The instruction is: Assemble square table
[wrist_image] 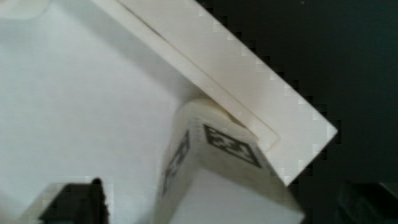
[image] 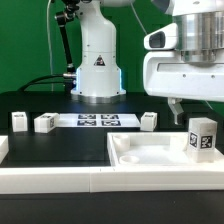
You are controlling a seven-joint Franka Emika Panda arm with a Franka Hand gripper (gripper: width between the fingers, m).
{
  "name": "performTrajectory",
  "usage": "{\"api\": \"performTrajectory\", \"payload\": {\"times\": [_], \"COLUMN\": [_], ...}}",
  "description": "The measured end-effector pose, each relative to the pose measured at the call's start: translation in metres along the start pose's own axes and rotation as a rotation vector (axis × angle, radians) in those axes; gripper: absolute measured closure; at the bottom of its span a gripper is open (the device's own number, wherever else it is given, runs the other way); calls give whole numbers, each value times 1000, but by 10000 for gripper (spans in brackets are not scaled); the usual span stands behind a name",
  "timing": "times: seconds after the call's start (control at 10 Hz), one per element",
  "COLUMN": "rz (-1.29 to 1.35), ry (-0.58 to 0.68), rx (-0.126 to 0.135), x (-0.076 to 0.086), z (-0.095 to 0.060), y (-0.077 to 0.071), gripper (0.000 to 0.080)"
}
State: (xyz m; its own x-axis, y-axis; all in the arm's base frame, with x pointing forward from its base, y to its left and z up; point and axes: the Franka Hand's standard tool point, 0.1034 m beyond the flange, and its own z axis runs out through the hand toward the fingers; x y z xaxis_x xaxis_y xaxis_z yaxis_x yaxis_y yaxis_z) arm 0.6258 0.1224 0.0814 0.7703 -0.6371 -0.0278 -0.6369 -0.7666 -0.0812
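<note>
Where the leg (image: 200, 137) stands (inside the top (image: 150, 155)), the gripper (image: 190, 108) hovers above.

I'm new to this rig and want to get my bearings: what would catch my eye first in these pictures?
A tagged white leg stands upright inside the square table top, at the exterior view's right and near its rim. The big white gripper hangs right above it, fingers open and off it. Behind, three more legs sit on the black table beside the marker board.
</note>
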Motion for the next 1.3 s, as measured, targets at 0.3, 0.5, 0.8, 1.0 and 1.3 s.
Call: {"api": "performTrajectory", "payload": {"times": [0.3,0.5,0.8,1.0,1.3], "rz": [-222,-395,-612,-740,-793], "ry": [17,16,14,13,12], "rx": [-21,-22,-24,-26,-27], "x": [-3,-2,-1,2,3], "z": [-1,-1,-1,-1,-1], "y": [-3,-3,-2,1,1], "gripper": [150,150,150,150,284]}}
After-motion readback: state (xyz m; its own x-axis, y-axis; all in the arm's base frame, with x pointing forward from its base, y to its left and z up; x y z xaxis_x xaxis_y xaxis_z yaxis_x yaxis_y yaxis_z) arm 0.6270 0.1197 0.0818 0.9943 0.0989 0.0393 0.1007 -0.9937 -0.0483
